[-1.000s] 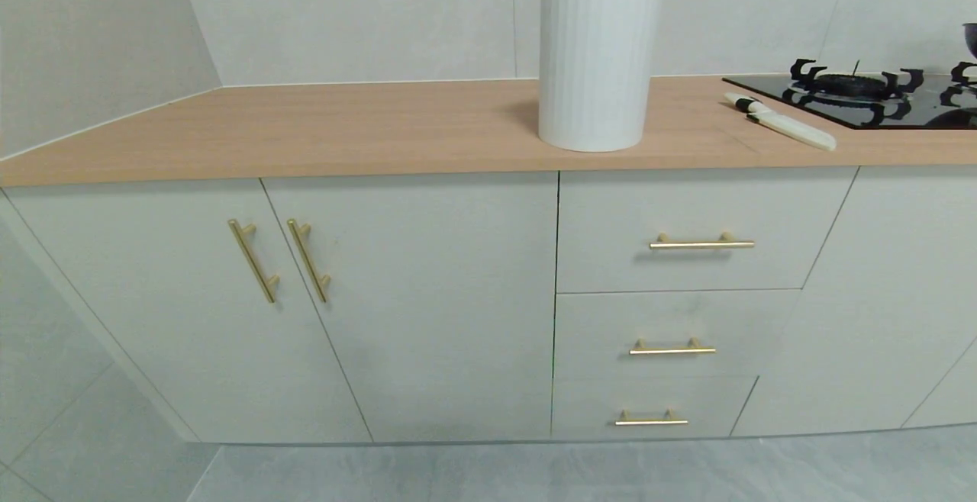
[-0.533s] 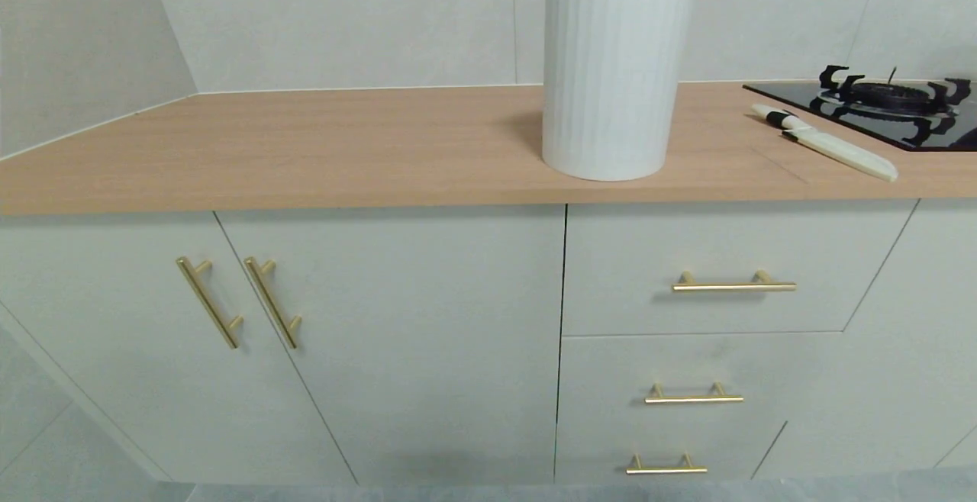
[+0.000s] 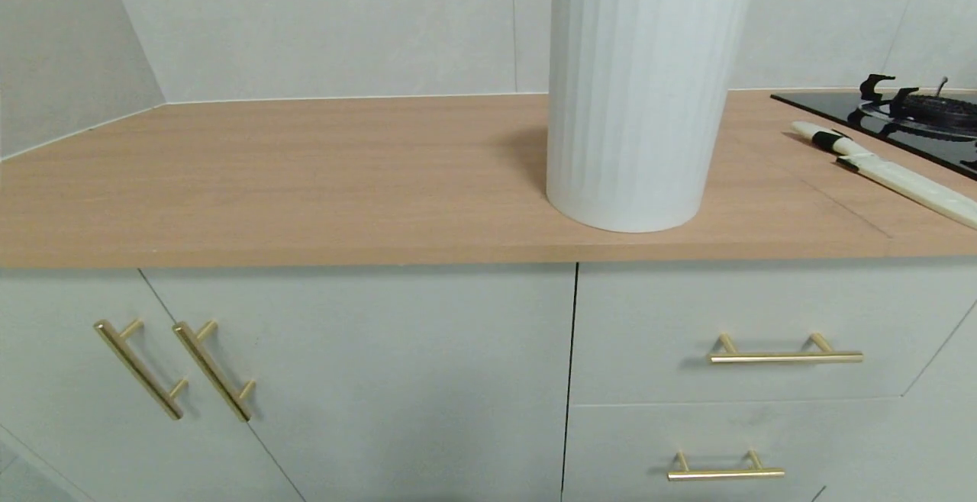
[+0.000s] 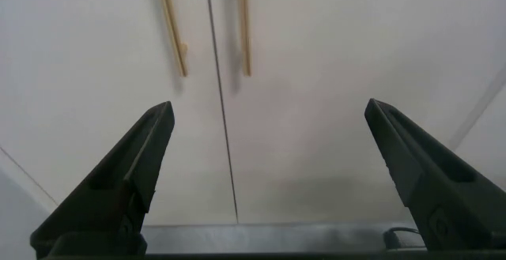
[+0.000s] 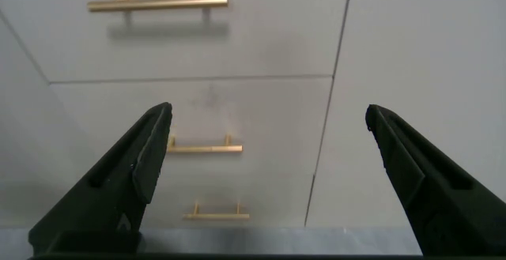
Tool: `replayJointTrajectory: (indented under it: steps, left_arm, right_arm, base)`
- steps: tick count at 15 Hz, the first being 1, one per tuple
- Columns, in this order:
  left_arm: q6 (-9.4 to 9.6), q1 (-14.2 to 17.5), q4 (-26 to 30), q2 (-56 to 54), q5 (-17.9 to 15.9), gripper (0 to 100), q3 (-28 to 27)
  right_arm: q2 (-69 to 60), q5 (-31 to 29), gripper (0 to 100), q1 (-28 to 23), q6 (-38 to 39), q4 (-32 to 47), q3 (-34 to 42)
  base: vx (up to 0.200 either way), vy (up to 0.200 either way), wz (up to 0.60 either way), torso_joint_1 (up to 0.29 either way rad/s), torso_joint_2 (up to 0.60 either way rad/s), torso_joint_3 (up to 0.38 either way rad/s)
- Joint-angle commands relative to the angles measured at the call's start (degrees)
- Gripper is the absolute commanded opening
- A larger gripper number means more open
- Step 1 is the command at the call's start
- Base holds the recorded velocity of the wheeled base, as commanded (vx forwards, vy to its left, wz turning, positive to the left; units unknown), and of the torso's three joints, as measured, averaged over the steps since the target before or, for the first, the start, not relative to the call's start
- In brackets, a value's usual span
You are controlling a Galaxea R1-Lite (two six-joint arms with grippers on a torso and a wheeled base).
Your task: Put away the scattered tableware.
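A tall white ribbed container [image 3: 641, 90] stands on the wooden countertop [image 3: 305, 174], near its front edge. To its right a white knife with a black band [image 3: 889, 174] lies flat beside the stove. My left gripper [image 4: 269, 145] is open, low down and facing the two cabinet doors with gold handles [image 4: 172, 27]. My right gripper [image 5: 269, 145] is open too, facing the stack of drawers with gold handles [image 5: 158, 4]. Nothing sits between either pair of fingers.
A black gas stove [image 3: 908, 117] with a burner grate fills the counter's far right. Tiled walls close the back and the left corner. Below the counter are two doors [image 3: 175, 368] on the left and drawers [image 3: 786, 349] on the right.
The head camera has come closer to the counter: container, knife and cabinet fronts all appear larger and lower in the picture. Nothing on the counter has moved.
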Motion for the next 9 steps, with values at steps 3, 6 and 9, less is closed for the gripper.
replayJointTrajectory:
  steps: [3, 6, 9]
  left_arm:
    - [0.0, 0.0, 0.0, 0.0, 0.0, 100, 0.0]
    - [0.0, 0.0, -0.1, 0.0, 0.0, 100, 0.0]
    - [-0.09, 0.0, 0.0, 0.0, 0.0, 100, 0.0]
  right_arm:
    - [0.1, 0.0, 100, -0.1, 0.0, 0.0, 0.0]
    - [0.1, 0.0, 100, 0.0, 0.0, 0.0, 0.0]
    - [0.1, 0.0, 100, 0.0, 0.0, 0.0, 0.0]
  base:
    - [0.0, 0.0, 0.0, 0.0, 0.0, 0.0]
    - [0.0, 0.0, 0.0, 0.0, 0.0, 0.0]
    - [0.0, 0.0, 0.0, 0.0, 0.0, 0.0]
